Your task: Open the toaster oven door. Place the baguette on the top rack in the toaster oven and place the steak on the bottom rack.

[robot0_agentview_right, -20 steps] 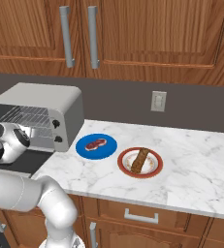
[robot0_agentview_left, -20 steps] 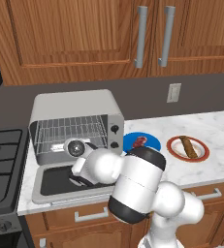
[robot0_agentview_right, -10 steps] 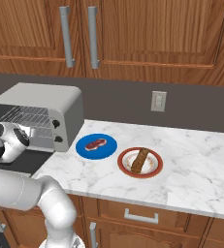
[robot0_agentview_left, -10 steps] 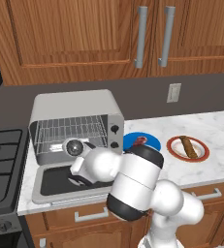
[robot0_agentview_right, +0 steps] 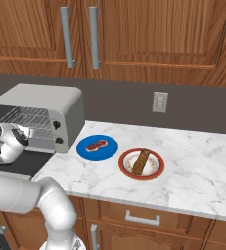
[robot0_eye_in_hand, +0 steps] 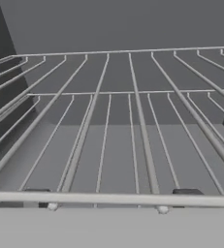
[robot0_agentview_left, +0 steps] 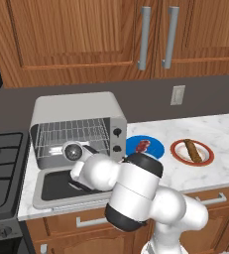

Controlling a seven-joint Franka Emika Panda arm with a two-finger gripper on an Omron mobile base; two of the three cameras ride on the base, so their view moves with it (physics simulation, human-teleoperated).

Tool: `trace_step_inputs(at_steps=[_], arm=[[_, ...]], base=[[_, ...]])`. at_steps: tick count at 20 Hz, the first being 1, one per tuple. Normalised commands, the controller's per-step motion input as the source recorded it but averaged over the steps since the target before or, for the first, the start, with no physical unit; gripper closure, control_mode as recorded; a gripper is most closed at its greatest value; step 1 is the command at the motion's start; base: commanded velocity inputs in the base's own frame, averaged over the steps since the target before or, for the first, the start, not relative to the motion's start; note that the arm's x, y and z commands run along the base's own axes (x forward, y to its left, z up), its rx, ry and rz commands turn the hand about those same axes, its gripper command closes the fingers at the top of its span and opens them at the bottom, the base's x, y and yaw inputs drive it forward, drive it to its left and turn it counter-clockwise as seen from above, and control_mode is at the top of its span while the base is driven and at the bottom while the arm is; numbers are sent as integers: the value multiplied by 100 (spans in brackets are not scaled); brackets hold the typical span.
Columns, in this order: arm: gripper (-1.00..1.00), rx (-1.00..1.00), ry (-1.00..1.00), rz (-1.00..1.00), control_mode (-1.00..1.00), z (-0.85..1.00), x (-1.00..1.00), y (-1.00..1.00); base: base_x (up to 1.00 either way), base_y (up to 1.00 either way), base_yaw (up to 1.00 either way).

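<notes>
1. At far left we see the toaster oven [robot0_agentview_left: 79,111] on the marble table [robot0_agentview_left: 220,130], its door [robot0_agentview_left: 61,184] dropped flat toward us and both wire racks bare.
2. Our robot's hand [robot0_eye_in_hand: 112,196] sits at the oven mouth with its jaws spread wide and nothing between them; in the hand view the two dark fingertips [robot0_eye_in_hand: 36,193] rise just beneath the front bar of a rack [robot0_eye_in_hand: 118,121], though we cannot tell which rack.
3. Just right of the oven, the red steak [robot0_agentview_left: 142,146] lies on a blue plate [robot0_agentview_left: 154,150].
4. Farther right, the brown baguette [robot0_agentview_left: 192,150] rests on a red-rimmed plate [robot0_agentview_left: 177,149].
5. Above, wooden cabinets [robot0_agentview_left: 86,34] line the wall.
</notes>
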Motion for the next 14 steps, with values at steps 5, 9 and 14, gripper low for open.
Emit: trace_step_inputs(at_steps=[5,9,14], arm=[[-100,0,-11,0,-100,-26,-1,4],[-100,0,-10,0,-100,-39,-5,6],[-100,0,-7,0,-100,-45,-14,8]], base=[[0,0,0],[0,0,0],[0,0,0]])
